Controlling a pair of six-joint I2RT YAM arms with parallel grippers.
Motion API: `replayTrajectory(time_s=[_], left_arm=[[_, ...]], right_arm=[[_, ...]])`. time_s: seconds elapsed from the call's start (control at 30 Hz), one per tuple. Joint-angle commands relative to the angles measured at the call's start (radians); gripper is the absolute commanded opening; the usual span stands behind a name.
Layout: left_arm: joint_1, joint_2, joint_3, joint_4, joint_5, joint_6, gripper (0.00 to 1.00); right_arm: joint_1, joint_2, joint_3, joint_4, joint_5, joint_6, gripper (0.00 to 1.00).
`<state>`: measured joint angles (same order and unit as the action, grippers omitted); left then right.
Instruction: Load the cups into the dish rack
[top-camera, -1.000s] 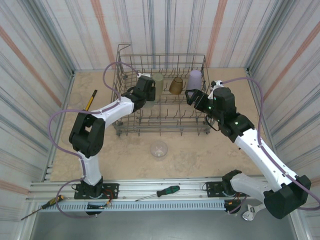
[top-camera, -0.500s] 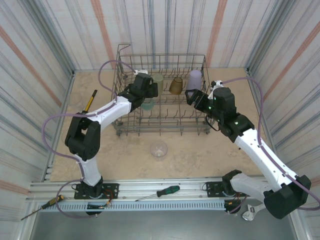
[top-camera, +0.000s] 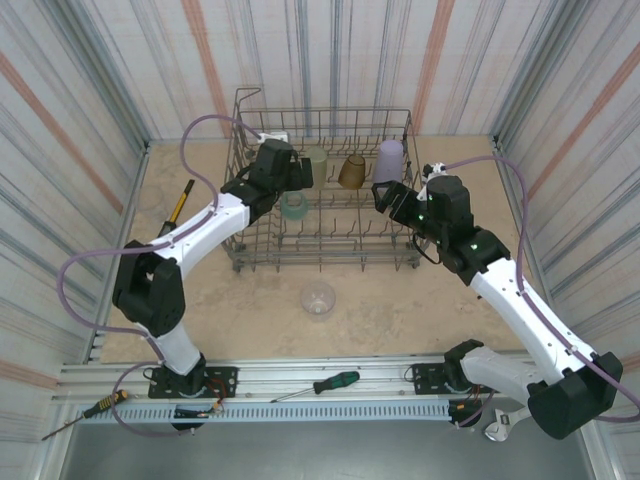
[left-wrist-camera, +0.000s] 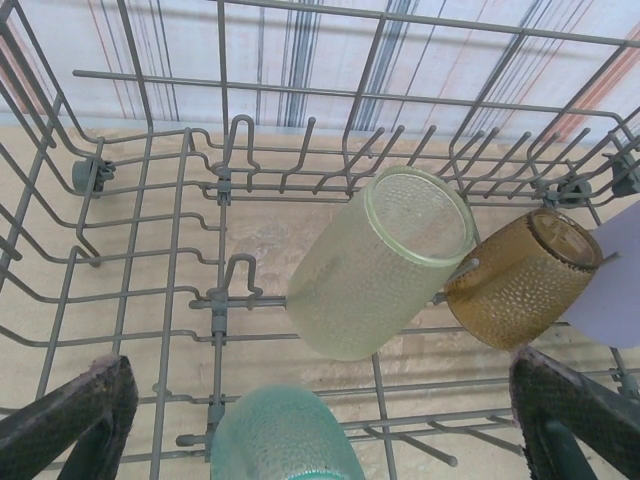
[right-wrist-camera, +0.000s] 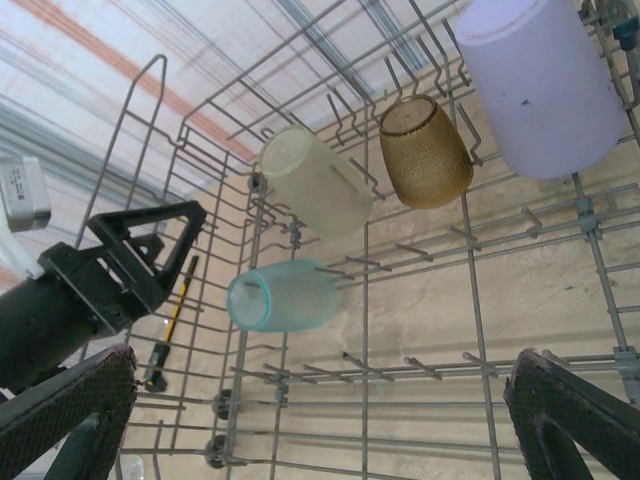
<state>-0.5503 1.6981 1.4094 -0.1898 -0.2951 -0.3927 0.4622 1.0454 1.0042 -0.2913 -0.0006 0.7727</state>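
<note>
The left claw (left-wrist-camera: 320, 425) stands wide open and empty, the teal cup (right-wrist-camera: 285, 295) lying on its side just below and between its fingers; in my judgement it should lift straight up and back, fingers kept wide, so nothing clips the cup or the dish rack (top-camera: 320, 262) wires. The right claw (right-wrist-camera: 320, 415) is likewise wide and empty above the rack floor. Count: two clear cups (top-camera: 318, 298) on the table, one in front of the rack and one left of it, one teal cup beneath the left, and beyond it one yellow-green cup (left-wrist-camera: 380, 260), one amber cup (left-wrist-camera: 520, 275) and one lavender cup (right-wrist-camera: 540, 85); one rack.
</note>
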Motion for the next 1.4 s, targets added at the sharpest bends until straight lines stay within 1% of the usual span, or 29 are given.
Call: replayTrajectory(time_s=[0.0, 0.13, 0.23, 0.37, 0.5, 0.6, 0.73, 0.9, 1.03, 1.23, 1.37], left_arm=[[-0.001, -0.064, 0.025, -0.051, 0.024, -0.015, 0.99], [-0.001, -0.091, 0.027, -0.067, 0.038, -0.014, 0.99], [-0.001, -0.109, 0.031, -0.084, 0.054, -0.015, 0.99], [0.001, -0.130, 0.042, -0.117, 0.077, -0.015, 0.99], [0.000, -0.151, 0.060, -0.152, 0.114, -0.016, 0.99], [0.000, -0.167, 0.068, -0.164, 0.147, -0.008, 0.99], [0.001, -0.182, 0.082, -0.199, 0.163, -0.004, 0.99], [0.003, -0.201, 0.089, -0.258, 0.154, -0.015, 0.99], [0.011, -0.224, 0.054, -0.232, 0.200, -0.022, 0.99], [0.039, -0.229, 0.095, -0.267, 0.249, 0.007, 0.99], [0.063, -0.248, 0.086, -0.262, 0.295, 0.015, 0.99]], right_arm=[[-0.011, -0.017, 0.038, -0.034, -0.007, -0.029, 0.99], [-0.017, -0.010, 0.046, -0.054, -0.005, -0.031, 0.99], [-0.021, -0.009, 0.067, -0.108, 0.022, -0.038, 0.99], [-0.028, -0.022, 0.095, -0.209, 0.120, -0.043, 0.99], [-0.062, -0.039, 0.121, -0.349, 0.238, -0.033, 0.99], [-0.091, -0.044, 0.139, -0.433, 0.286, -0.024, 0.99], [-0.132, -0.048, 0.162, -0.545, 0.358, -0.017, 0.99], [-0.195, -0.049, 0.168, -0.640, 0.393, -0.024, 0.99], [-0.246, -0.049, 0.155, -0.688, 0.401, -0.050, 0.99], [-0.323, -0.049, 0.109, -0.722, 0.407, -0.095, 0.99], [-0.386, -0.050, 0.090, -0.736, 0.381, -0.138, 0.99]])
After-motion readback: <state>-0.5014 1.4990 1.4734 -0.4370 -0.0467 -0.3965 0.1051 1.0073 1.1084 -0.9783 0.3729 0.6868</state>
